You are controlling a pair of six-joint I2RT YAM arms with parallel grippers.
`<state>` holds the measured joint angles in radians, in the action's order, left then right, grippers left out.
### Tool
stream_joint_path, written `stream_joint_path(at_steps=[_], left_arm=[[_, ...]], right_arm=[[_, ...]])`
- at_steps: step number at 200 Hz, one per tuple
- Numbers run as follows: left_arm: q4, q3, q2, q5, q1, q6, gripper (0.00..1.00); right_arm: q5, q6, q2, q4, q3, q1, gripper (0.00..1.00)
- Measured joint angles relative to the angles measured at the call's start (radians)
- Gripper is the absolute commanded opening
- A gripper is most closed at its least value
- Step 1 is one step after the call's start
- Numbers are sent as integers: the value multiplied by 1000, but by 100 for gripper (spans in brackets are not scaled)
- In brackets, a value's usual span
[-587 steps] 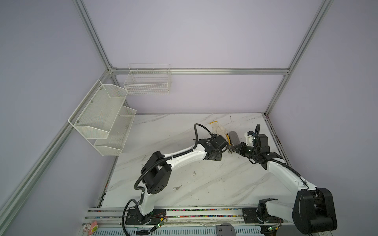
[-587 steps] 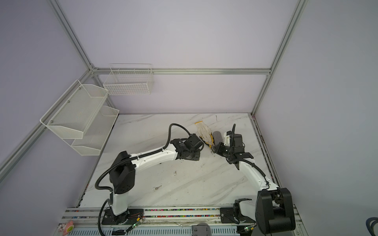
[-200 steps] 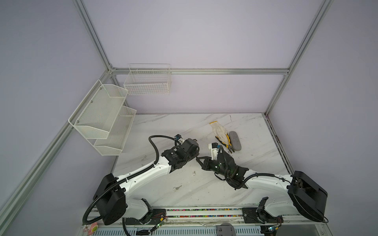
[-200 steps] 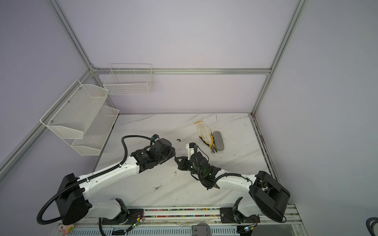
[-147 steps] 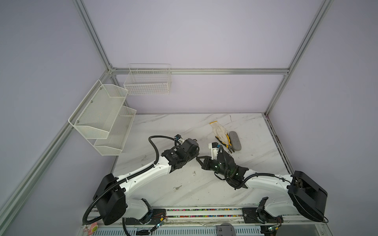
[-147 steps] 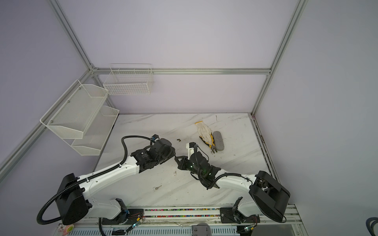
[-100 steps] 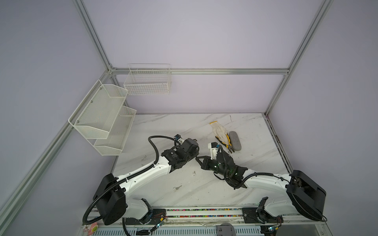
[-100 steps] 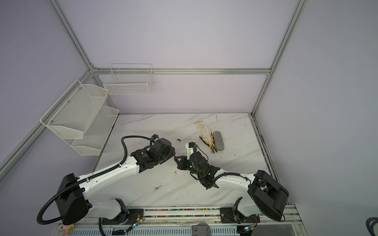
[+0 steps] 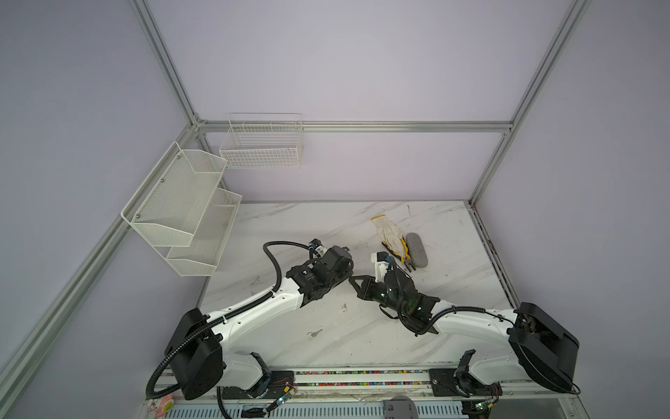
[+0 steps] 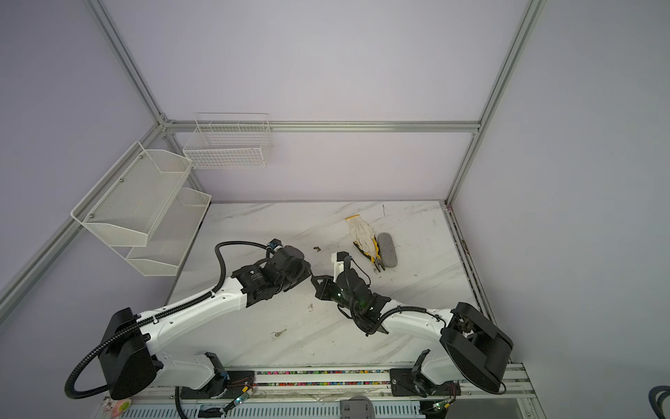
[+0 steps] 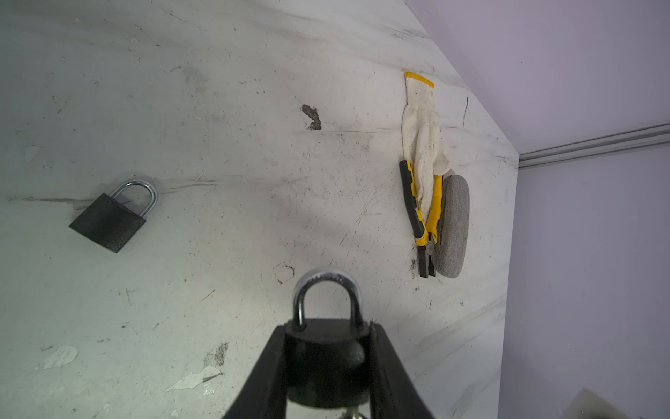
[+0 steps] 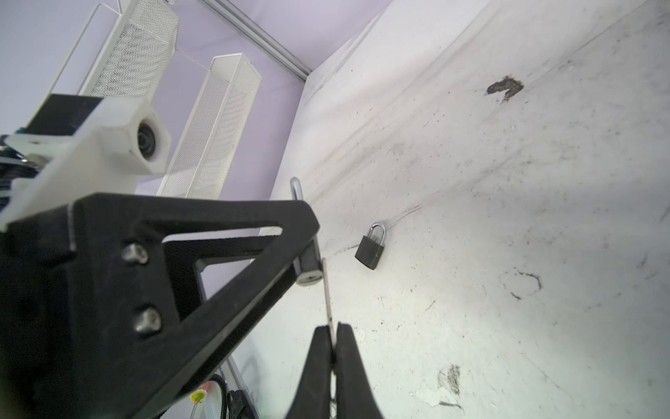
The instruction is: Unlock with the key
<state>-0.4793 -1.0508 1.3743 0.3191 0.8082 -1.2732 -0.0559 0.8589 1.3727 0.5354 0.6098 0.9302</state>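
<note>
In the left wrist view my left gripper is shut on a black padlock, its silver shackle sticking out past the fingertips. In the right wrist view my right gripper is shut on a thin silver key. The key's blade reaches up to the underside of the held padlock. In both top views the two grippers meet tip to tip above the table's middle, left gripper and right gripper.
A second black padlock lies flat on the marble table. A loose key lies near the front. A white glove, yellow pliers and a grey case sit at the back right. Wire baskets hang on the left wall.
Both arms came from beside the glove at the back right to the table's middle. Over the last second only the right gripper has moved, slightly.
</note>
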Motion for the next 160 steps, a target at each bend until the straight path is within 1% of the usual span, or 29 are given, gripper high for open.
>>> stream_joint_path(at_steps=[61, 97, 160], left_arm=[[-8, 0, -8, 12, 0, 0, 0], [-7, 0, -11, 25, 0, -1, 0], [-7, 0, -13, 29, 0, -17, 0]], right_arm=[[-13, 0, 3, 1, 0, 2, 0], [-40, -7, 37, 0, 20, 20, 0], [-20, -19, 31, -7, 27, 25, 0]])
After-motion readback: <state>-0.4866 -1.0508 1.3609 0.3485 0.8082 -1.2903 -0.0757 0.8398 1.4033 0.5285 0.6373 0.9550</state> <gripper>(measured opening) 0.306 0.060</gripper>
